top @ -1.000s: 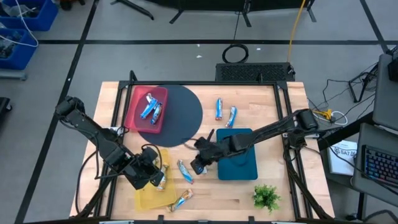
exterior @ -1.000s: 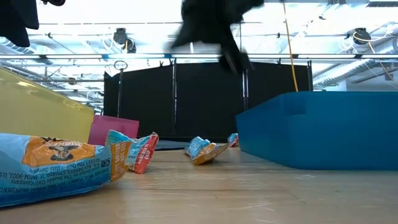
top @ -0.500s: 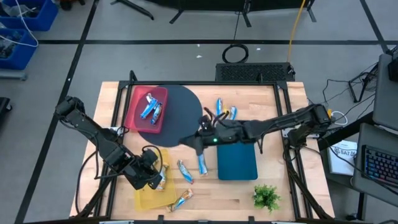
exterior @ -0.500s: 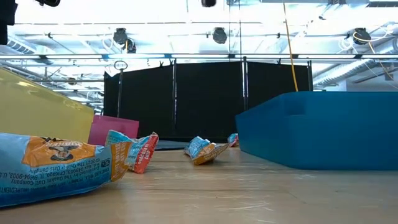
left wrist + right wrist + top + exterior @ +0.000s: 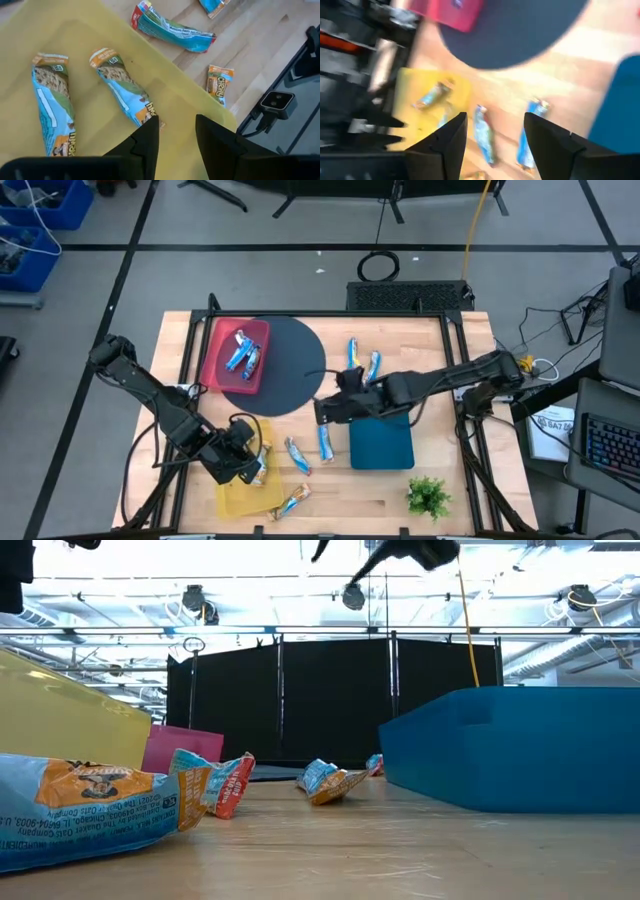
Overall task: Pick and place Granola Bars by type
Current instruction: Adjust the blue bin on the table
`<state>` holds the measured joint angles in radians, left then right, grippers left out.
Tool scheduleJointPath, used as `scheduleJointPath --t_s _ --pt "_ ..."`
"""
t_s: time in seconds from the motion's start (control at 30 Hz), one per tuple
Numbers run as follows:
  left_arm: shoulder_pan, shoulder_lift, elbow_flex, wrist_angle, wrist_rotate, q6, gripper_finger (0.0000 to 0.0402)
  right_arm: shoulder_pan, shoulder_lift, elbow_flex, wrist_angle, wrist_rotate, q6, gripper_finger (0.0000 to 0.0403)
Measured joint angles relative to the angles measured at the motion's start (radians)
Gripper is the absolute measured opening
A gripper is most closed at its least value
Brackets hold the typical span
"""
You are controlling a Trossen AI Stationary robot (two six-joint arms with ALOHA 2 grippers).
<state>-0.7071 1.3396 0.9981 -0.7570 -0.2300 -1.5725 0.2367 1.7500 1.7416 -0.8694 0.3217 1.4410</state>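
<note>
Two dark arms are working over a pale wooden table (image 5: 430,350) standing on a grey floor crossed by black tape lines. The right gripper (image 5: 322,411) is hanging above the bare wood just off the edge of a dark round mat (image 5: 290,365), its fingers (image 5: 445,145) standing apart with nothing between them — a granola bar (image 5: 326,443) is lying on the wood just beside the blue tray (image 5: 381,442). The left gripper (image 5: 250,465) is hovering over the yellow tray (image 5: 240,498), its fingers (image 5: 145,145) parted and empty, with two bars (image 5: 122,92) resting on the yellow surface before them. Two more bars (image 5: 243,355) are sitting in the red tray (image 5: 215,365), a pair (image 5: 362,360) is lying on the far wood beyond the blue tray, and others (image 5: 296,455) are scattered near the yellow one. A small green plant (image 5: 428,497) is occupying the table's near right corner. Blue bins (image 5: 30,230) and cables are cluttering the floor around — across the room, black curtain panels (image 5: 290,700) are standing under bright ceiling lights.
</note>
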Motion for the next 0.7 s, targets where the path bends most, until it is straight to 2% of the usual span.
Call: scheduleJointPath --t_s 0.2,0.47,0.7 --pt "0.0 0.0 0.0 0.0 -0.003 0.019 0.0131 -0.01 0.105 0.001 0.048 -0.134 0.016 0.0189" --pt "0.0 0.0 0.0 0.001 0.003 0.027 0.0131 -0.022 0.229 0.0 0.027 -0.219 0.041 0.0168" --pt "0.0 0.0 0.0 0.003 0.006 0.036 0.0131 -0.042 0.286 0.0 0.027 -0.278 0.067 0.0178"
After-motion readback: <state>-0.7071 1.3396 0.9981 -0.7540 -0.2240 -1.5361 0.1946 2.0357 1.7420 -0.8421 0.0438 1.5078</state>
